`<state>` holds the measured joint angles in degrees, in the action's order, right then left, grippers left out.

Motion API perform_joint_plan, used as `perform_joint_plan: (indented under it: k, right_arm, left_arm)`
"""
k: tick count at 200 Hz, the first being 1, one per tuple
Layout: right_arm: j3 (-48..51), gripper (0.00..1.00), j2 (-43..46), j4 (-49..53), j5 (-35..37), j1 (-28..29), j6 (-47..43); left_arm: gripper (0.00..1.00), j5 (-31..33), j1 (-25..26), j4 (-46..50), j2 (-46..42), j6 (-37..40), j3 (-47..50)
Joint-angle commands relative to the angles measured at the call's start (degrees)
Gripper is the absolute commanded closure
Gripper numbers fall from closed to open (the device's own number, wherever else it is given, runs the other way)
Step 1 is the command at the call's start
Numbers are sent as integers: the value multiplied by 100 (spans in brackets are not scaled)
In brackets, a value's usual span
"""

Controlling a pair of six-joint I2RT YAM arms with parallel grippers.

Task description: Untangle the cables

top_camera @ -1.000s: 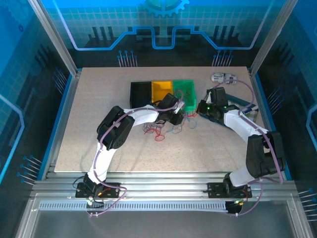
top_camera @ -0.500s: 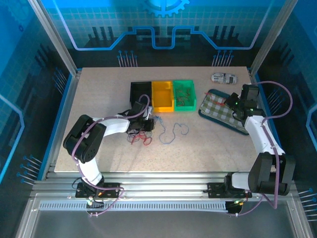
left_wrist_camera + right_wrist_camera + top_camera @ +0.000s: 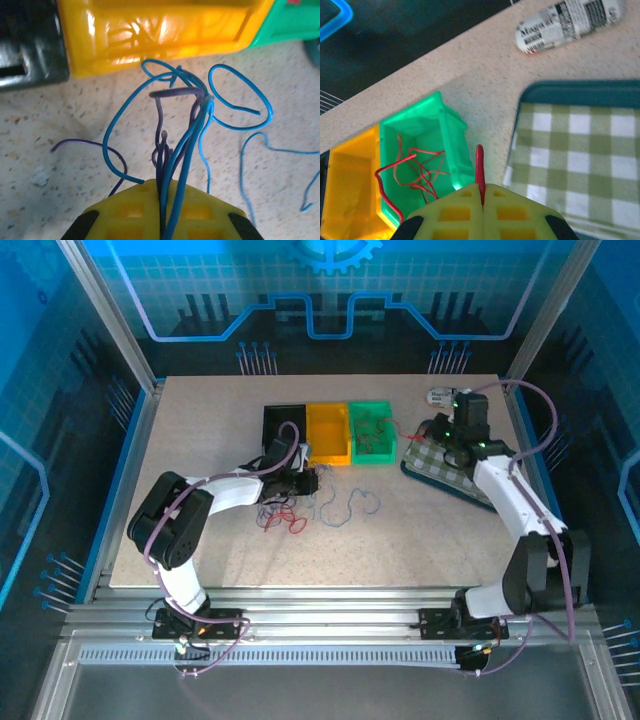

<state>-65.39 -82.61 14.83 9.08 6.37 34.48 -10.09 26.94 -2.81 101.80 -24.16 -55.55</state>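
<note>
My left pincer is clamped on blue and purple cables, their strands running lengthwise toward the yellow bin just ahead. The clump lies on the desk nearby. Right of that bin, my right pincer pinches one red cable.

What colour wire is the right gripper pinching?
A red wire, clearest in the right wrist view.

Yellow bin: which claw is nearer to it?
Left. The left claw sits close beside the yellow bin; the right claw is past the green bin, at the tray's edge.
</note>
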Motion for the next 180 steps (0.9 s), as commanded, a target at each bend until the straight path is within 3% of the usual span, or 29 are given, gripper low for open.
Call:
perform_joint_plan:
  k: [1,61,92,120,180]
  right_arm:
    - [-700,100,-618,404,1297,453,-113]
    - [-2832,99,-2569,1167,3156,1352,-559]
    - [-3840,99,-3454,1382,3438,1637,-1154]
    - [-4473,99,-4119,1819,3365,1753,-1403]
    - [-4616,100,-4621,2271,2060,1727,-1585]
  left_arm:
    - [100,-180,-86,-260,-304,-427,-140]
    - [100,-281,-355,-498,-708,-818,14]
    - [100,-253,-449,-393,-828,-795,53]
    - [100,-234,-494,-326,-870,-749,87]
    - [100,-280,-505,-204,-742,-721,-41]
